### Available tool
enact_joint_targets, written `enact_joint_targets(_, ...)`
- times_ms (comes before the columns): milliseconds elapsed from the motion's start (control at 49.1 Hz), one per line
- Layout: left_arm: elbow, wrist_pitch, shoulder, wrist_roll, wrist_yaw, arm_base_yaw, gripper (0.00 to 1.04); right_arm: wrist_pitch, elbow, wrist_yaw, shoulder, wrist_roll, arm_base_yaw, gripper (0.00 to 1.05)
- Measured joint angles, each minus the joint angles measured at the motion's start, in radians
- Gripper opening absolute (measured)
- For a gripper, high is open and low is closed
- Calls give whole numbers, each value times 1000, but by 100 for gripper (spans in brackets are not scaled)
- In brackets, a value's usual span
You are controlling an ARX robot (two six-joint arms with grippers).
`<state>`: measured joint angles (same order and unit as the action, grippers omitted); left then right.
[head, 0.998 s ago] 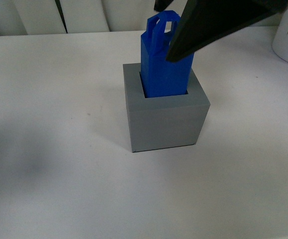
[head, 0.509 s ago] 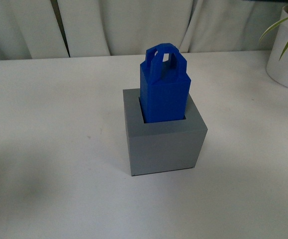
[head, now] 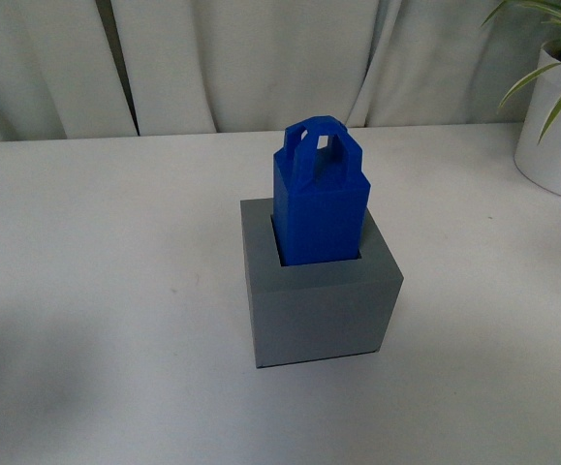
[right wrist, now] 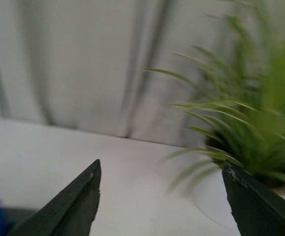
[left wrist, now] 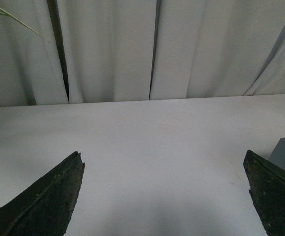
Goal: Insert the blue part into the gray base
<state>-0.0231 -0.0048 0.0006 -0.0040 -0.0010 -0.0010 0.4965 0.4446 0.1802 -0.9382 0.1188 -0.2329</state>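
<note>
I log blue part (head: 319, 199) standing in gray base (head: 324, 305), right gripper (right wrist: 161, 169) now withdrawn, spread empty, left gripper (left wrist: 163, 157) likewise: insertion judged done.

Plastic blocks on a matt white tabletop (head: 96, 291).
The blue part (head: 319, 208) looks like bright plastic with a faint sheen; the gray base (head: 321, 310) is smooth, matt plastic. The curtain (head: 241, 58) behind is pale folded cloth, and the white pot (head: 556, 145) looks smooth. The left pincer (left wrist: 163, 162) has dark, dull fingers (left wrist: 48, 201) with a scuffed, rough surface.
</note>
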Motion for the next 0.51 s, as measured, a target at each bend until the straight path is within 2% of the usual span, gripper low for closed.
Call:
enact_joint_targets(61, 0, 0, 0, 0, 1, 0, 99, 24, -72, 25, 48, -59, 36, 51)
enact_joint_targets(81, 0, 0, 0, 0, 1, 0, 99, 26, -80, 22, 54, -66, 39, 49)
enact_joint_targets(143, 0, 0, 0, 0, 2, 0, 99, 31, -118, 1, 78, -82, 51, 40)
enact_joint_targets(183, 0, 0, 0, 0, 1, 0, 99, 36, -156, -22, 106, -93, 65, 30)
enact_joint_targets(326, 0, 0, 0, 0, 0, 0, 99, 38, -226, -58, 178, -101, 100, 5)
enact_joint_targets(367, 0, 0, 0, 0, 0, 0, 99, 38, -239, -63, 192, -101, 107, 1)
enact_joint_targets(509, 0, 0, 0, 0, 1, 0, 99, 26, -292, -81, 255, -106, 136, 2)
